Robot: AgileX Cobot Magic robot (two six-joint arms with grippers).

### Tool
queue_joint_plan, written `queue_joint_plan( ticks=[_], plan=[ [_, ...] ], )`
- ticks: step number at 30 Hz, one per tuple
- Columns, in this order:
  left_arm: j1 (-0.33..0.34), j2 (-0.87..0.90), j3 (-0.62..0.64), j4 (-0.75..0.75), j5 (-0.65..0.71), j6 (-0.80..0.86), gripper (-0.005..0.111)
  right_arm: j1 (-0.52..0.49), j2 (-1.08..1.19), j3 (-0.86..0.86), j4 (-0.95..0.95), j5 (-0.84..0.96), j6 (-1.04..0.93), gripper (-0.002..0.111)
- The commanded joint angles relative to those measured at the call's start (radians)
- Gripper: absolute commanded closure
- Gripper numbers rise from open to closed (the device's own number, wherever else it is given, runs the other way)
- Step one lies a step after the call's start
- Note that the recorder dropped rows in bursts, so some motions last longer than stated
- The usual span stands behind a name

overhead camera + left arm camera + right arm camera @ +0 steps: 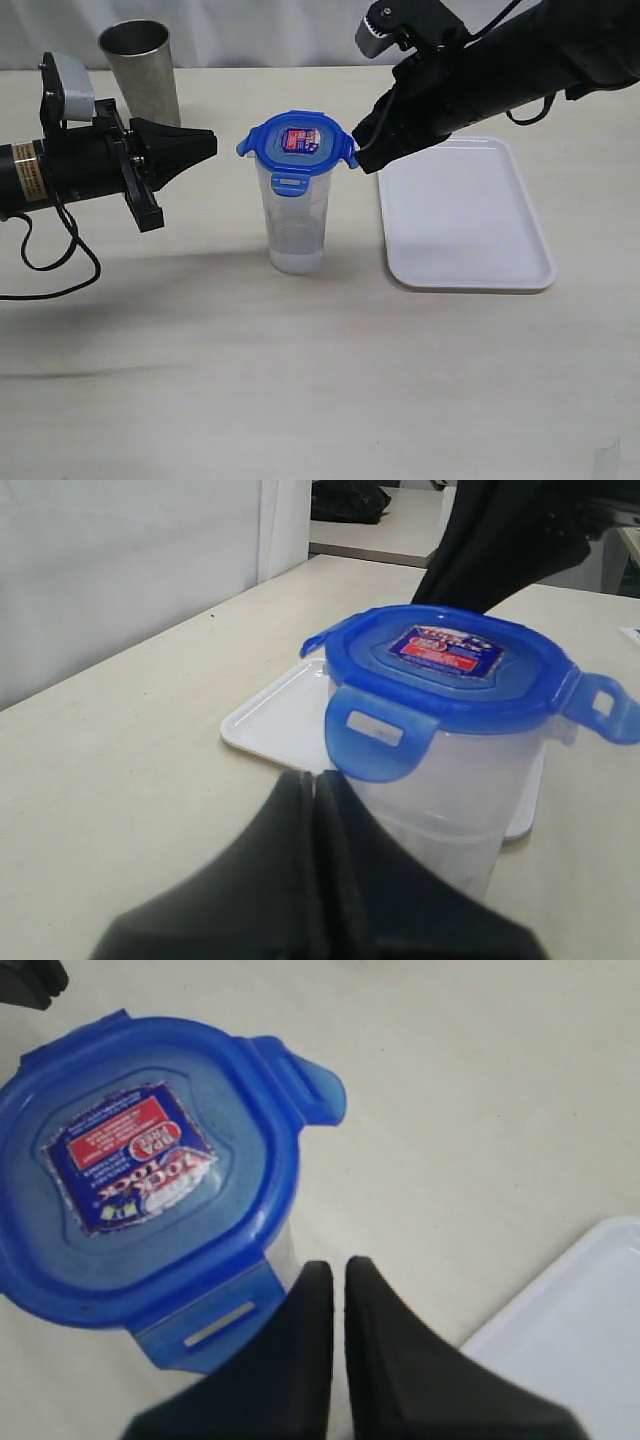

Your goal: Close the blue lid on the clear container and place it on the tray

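Tall translucent plastic container (pixel 296 225) stands beside the flat white plastic tray (pixel 465 215), not on it. The rounded-square blue snap-lock lid (pixel 297 142) sits on its rim, side flaps splayed outward. Left gripper (pixel 211 143) and right gripper (pixel 362 163) flank it, closed and empty. Press each flap down squarely, bracing the opposite side.

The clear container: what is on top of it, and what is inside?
The blue lid covers the clear container, sticker upward. Through the walls nothing shows inside; the rim is hidden.

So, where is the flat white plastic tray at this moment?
In the exterior view the flat white plastic tray lies on the table, right of centre, just right of the tall clear plastic container.
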Motion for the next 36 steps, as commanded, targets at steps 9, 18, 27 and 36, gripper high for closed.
queue_joint_plan(
  ticks=[9,18,27,36],
  plan=[
    [-0.001,0.002,0.002,-0.007,-0.007,-0.010,0.107,-0.001,-0.001,0.004,0.034,0.057,-0.009,0.104],
    [-0.001,0.002,0.002,-0.007,-0.007,-0.012,0.107,-0.001,-0.001,-0.001,0.008,0.019,-0.017,0.104],
    [-0.001,0.002,0.002,-0.007,-0.007,-0.012,0.107,-0.001,-0.077,-0.002,0.006,-0.048,-0.017,0.104],
    [-0.001,0.002,0.002,-0.009,-0.007,-0.012,0.107,0.060,-0.114,-0.002,0.383,0.009,-0.282,0.104]
  ],
)
